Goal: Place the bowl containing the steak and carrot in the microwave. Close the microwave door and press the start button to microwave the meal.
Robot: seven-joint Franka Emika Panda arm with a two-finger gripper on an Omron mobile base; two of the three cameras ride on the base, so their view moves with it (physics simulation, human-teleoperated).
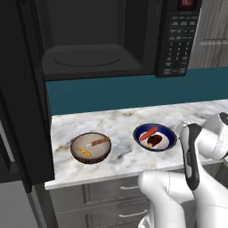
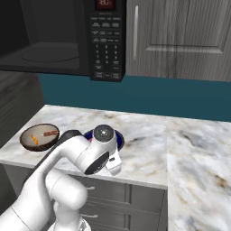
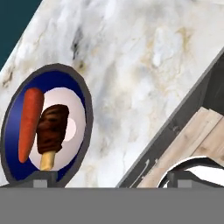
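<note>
The dark-blue bowl [image 1: 168,132] stands on the marble counter around the middle of its depth, holding the orange-red carrot [image 1: 148,132] and the dark brown steak [image 1: 154,141]. In the hand view the bowl [image 3: 61,81] lies at the left with the carrot [image 3: 29,124] and steak [image 3: 51,131] inside. My gripper [image 3: 116,181] hovers open just above the counter's front edge; one fingertip [image 3: 43,177] is at the bowl's near rim, the other is past the counter's edge. Above, the microwave [image 1: 102,35] stands with its door [image 1: 20,89] swung open to the left. My arm hides most of the bowl [image 2: 119,140] in the right base view.
A brown bowl [image 1: 91,148] with small food scraps sits left of the blue one. The keypad panel [image 1: 180,42] with its red display is on the microwave's right side. Grey drawers [image 1: 120,191] run under the counter, and a teal backsplash [image 1: 133,91] is behind it.
</note>
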